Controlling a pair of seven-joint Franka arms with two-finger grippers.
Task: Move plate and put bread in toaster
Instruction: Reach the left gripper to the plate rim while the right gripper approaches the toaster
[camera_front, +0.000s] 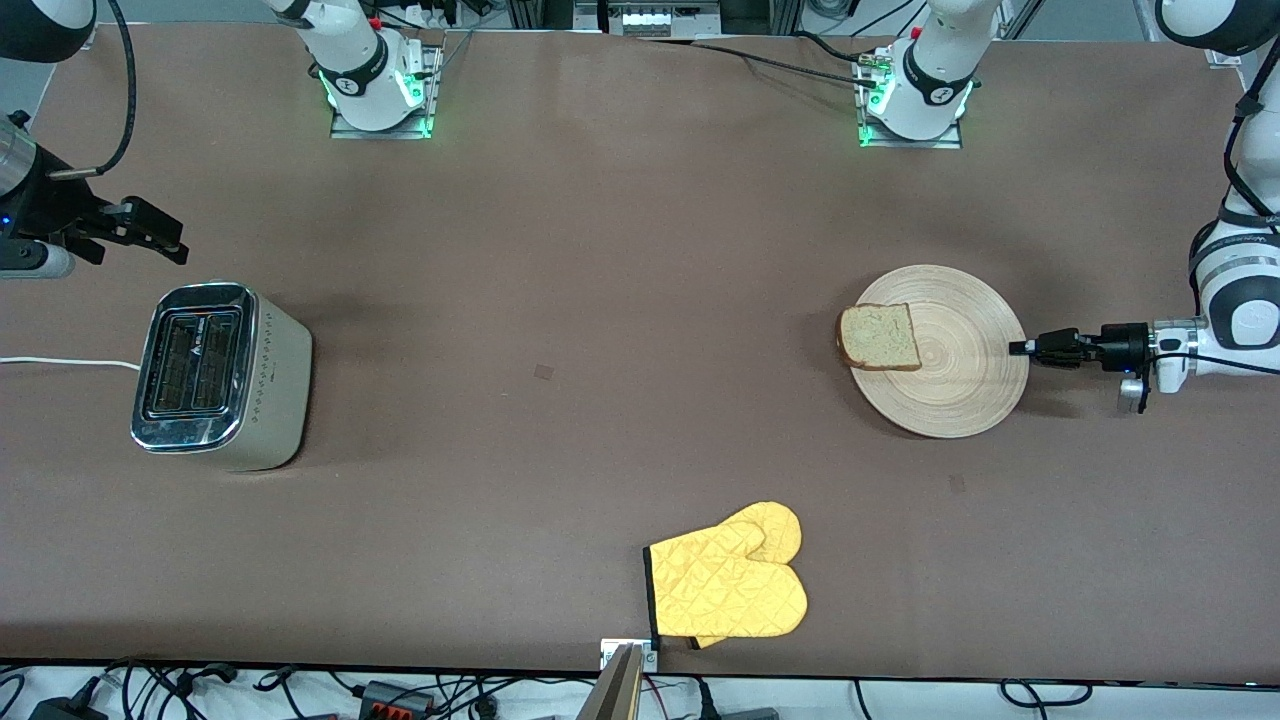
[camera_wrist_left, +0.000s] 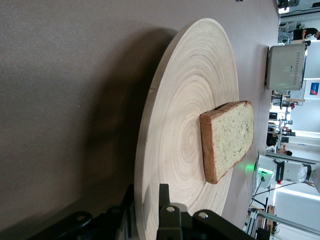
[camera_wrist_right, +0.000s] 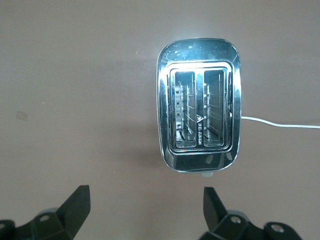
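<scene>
You have two white Franka arms with black joint rings, their bases lit green on metal mounting plates bolted to the table. The left gripper (camera_front: 1022, 348) is black, on a silver wrist collar with a small blue light. The right gripper (camera_front: 165, 238) is black too, with angular fingers (camera_wrist_right: 75, 205), and black cables loop above it.

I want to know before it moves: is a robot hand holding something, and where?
The left gripper pinches the plate by its rim, at the edge toward the left arm's end of the table. The right gripper hangs open over the toaster, holding nothing.
</scene>
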